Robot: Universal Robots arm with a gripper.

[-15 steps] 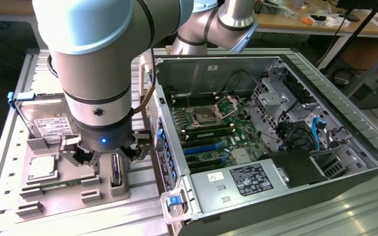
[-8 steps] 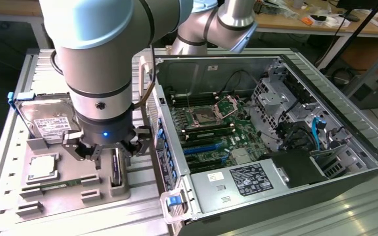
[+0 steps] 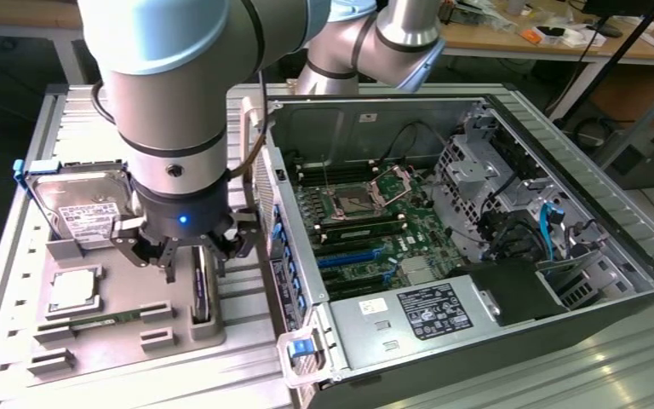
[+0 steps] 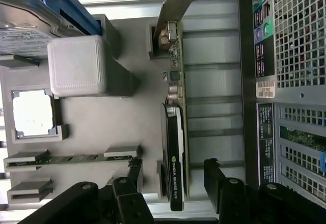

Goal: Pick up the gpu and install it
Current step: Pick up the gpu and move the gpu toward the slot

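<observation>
The arm's black gripper [image 3: 195,261] hovers with fingers [image 4: 136,173] apart, straddling the slim black gpu [image 4: 175,147] upright in the grey plastic tray [image 3: 123,341]

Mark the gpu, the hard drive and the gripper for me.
gpu [image 4: 174,163]: wrist view, black face with the logo.
hard drive [image 3: 81,211]: exterior view, its labelled top.
gripper [image 3: 194,268]: exterior view, midway between the fingertips.
</observation>
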